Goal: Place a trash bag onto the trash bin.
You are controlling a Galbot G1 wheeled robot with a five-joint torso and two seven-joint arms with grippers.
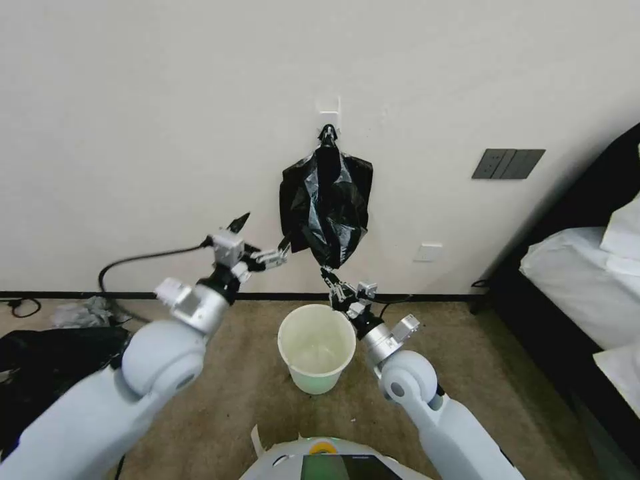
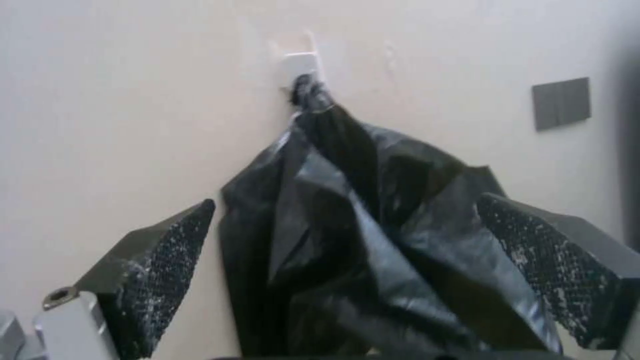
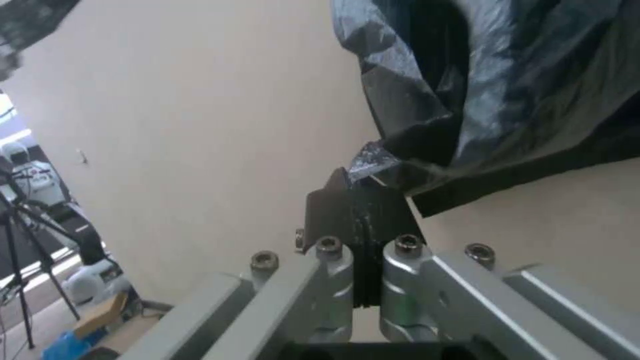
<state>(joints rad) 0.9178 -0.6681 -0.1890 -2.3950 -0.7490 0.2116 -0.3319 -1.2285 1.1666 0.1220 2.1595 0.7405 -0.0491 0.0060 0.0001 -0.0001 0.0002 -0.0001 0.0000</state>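
Trash bag (image 1: 325, 200): we see glossy black plastic hanging from a white wall hook (image 1: 329, 113), gathered at the top and spreading into crinkled folds below. We cannot separate a single bag from the rest of the hanging plastic.
Trash bin (image 1: 316, 348): our cream-white bucket stands on the carpet directly below the hanging bag, rim up, inside bare, greenish at the base.
Right gripper (image 1: 328, 274): raised above the bin's far rim, reaching up to the bag's lowest tip. In our right wrist view the gripper (image 3: 365, 187) has its dark fingers (image 3: 333, 205) pressed together, pinching a corner of the black plastic.
Left gripper (image 1: 261, 239): held beside the bag, at its lower edge on our left. In our left wrist view the gripper (image 2: 347, 250) shows its two textured pads (image 2: 167, 270) spread wide apart, the black folds between them but not clamped.
Wall plates: a dark switch panel (image 1: 508, 163) sits well away from the bag on our right; a pale socket (image 1: 427, 252) lies lower.
Writing: we can read no brand or label anywhere.
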